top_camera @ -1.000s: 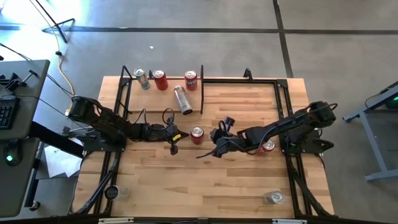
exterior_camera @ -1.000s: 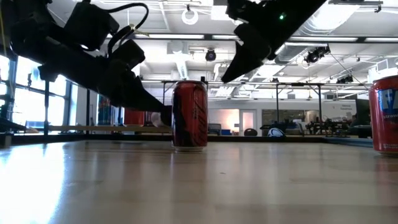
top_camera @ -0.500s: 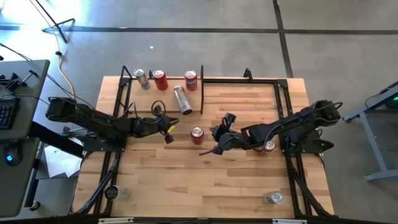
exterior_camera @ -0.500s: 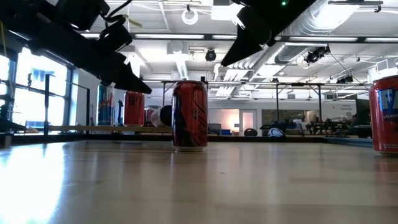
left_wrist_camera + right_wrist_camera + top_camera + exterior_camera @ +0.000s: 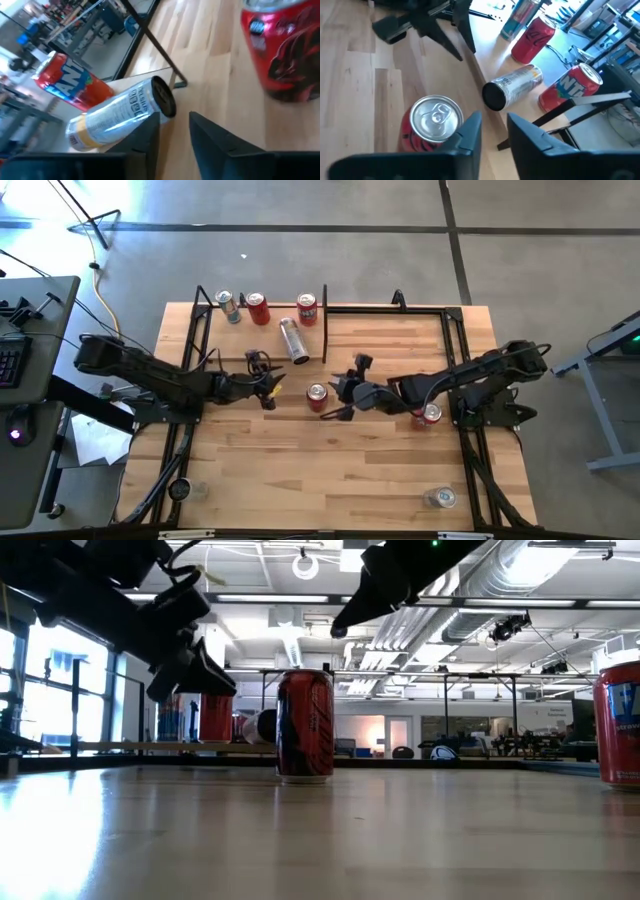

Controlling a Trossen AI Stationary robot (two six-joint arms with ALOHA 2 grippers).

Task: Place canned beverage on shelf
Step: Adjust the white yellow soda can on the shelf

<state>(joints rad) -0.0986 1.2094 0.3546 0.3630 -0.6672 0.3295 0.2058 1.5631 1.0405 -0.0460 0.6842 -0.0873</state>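
Observation:
A red can (image 5: 317,396) stands upright on its base in the middle of the wooden table; it also shows in the low view (image 5: 305,725) and the right wrist view (image 5: 432,125). The shelf (image 5: 250,345) is at the far left and holds three upright cans. A silver can (image 5: 292,340) lies on its side on the shelf. My right gripper (image 5: 336,394) hovers just right of the red can, above its top, fingers close together and empty. My left gripper (image 5: 269,389) hovers left of the can, slightly open and empty.
A second red can (image 5: 430,416) stands beside my right arm. A silver can (image 5: 440,498) stands near the table's front right corner. Black metal rails (image 5: 460,350) run along the table's sides. A desk with a keyboard (image 5: 10,360) is beyond the left edge.
My left gripper has risen off the table and drawn back toward the table's left and far side, away from the red can, turning a fair amount. My right gripper has gone toward the table's left and slightly far, closer to the red can. The cans have not moved.

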